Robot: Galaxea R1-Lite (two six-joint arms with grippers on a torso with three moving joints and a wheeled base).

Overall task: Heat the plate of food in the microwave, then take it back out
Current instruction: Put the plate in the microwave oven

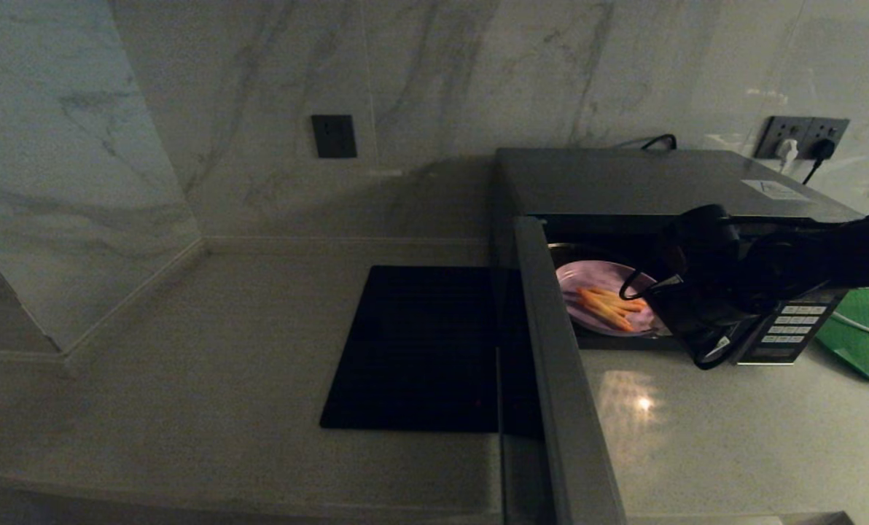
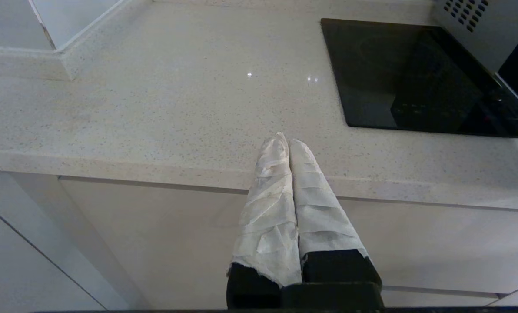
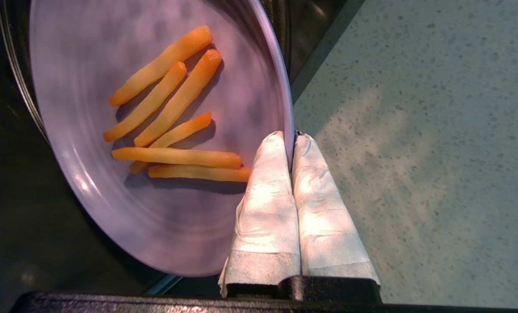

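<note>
The microwave (image 1: pixel 660 182) stands at the right of the counter with its door (image 1: pixel 562 379) swung wide open toward me. In its mouth sits the pale pink-lilac plate of food (image 1: pixel 602 299), bearing several orange sticks (image 3: pixel 172 108). My right gripper (image 3: pixel 290 138) is shut on the plate's (image 3: pixel 163 208) rim, one wrapped finger above the rim and one below, at the front edge of the oven opening. In the head view the right arm (image 1: pixel 755 277) covers the plate's right side. My left gripper (image 2: pixel 285 141) is shut on nothing, held low before the counter's front edge.
A flat black square cooktop (image 1: pixel 420 350) lies left of the open door. A green tray (image 1: pixel 868 332) sits right of the microwave beside its button panel (image 1: pixel 792 328). Pale speckled counter (image 1: pixel 733 437) stretches in front of the oven. Wall sockets (image 1: pixel 803 138) hold plugged cables.
</note>
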